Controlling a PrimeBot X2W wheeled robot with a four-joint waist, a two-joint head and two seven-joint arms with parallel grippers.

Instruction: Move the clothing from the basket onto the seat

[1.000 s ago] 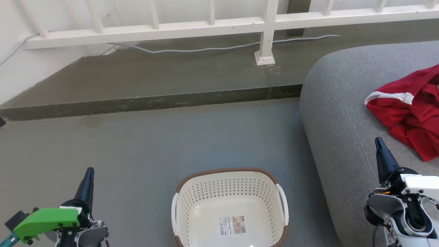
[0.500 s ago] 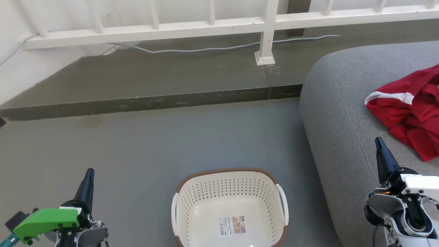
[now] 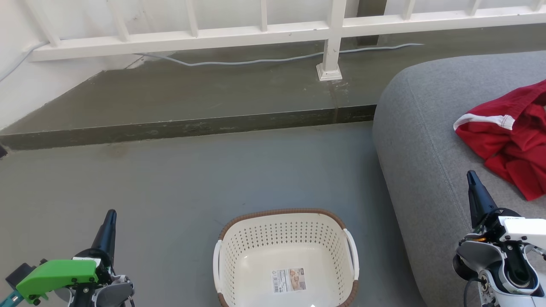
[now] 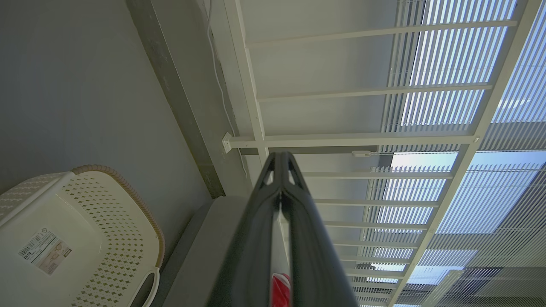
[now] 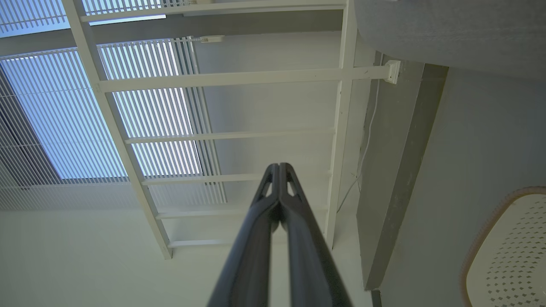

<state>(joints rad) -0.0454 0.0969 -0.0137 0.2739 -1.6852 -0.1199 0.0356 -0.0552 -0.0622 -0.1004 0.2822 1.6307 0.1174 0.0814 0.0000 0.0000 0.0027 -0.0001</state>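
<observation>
Lying on the seat (image 3: 426,128), the clothing (image 3: 507,136) is out of the basket (image 3: 286,251), which looks empty; the task seems done. Left gripper (image 3: 110,215) and right gripper (image 3: 470,175) are closed, holding nothing.
</observation>
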